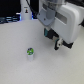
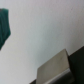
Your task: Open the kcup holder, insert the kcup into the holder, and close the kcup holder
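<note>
The kcup [image 1: 30,52] is a small whitish pod with a green top. It stands upright on the white table, left of middle in the exterior view. My gripper [image 1: 52,39] hangs above the table to the kcup's right and farther back, well apart from it. Its two dark fingers [image 1: 57,44] stand apart with nothing between them. In the exterior view the kcup holder does not show clearly. The wrist view shows a blurred box-like corner [image 2: 54,69] with a greyish top and a black side; it may be the holder. The kcup is out of the wrist view.
The white table [image 1: 20,70] fills most of both views. Dark clutter [image 1: 10,19] lines the table's back edge on the exterior view's left. A blurred teal shape [image 2: 4,25] sits at the edge of the wrist view.
</note>
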Controlling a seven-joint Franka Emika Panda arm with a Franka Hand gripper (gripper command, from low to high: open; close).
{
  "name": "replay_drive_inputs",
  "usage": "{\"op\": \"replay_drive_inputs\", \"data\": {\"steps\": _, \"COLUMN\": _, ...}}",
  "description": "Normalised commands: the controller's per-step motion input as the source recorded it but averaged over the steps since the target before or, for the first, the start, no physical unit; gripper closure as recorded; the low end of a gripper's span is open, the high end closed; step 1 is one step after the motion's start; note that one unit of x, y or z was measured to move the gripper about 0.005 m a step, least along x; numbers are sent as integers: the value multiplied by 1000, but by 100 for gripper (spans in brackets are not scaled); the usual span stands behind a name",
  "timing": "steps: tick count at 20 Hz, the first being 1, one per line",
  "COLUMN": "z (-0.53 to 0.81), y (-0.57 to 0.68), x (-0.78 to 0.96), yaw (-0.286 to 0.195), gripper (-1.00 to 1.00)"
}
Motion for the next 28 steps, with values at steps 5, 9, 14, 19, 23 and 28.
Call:
{"op": "replay_drive_inputs", "data": {"steps": 5, "z": 1, "y": -335, "x": -227, "yaw": -291, "gripper": -100}}
{"op": "replay_drive_inputs", "data": {"steps": 9, "z": -49, "y": -384, "x": -179, "yaw": -295, "gripper": -100}}
{"op": "replay_drive_inputs", "data": {"steps": 14, "z": -187, "y": -403, "x": -215, "yaw": -296, "gripper": -100}}
{"op": "replay_drive_inputs", "data": {"steps": 19, "z": -247, "y": -406, "x": -240, "yaw": -296, "gripper": -100}}
{"op": "replay_drive_inputs", "data": {"steps": 23, "z": -357, "y": -425, "x": -262, "yaw": -297, "gripper": -100}}
{"op": "replay_drive_inputs", "data": {"steps": 28, "z": -335, "y": -409, "x": -193, "yaw": -308, "gripper": -100}}
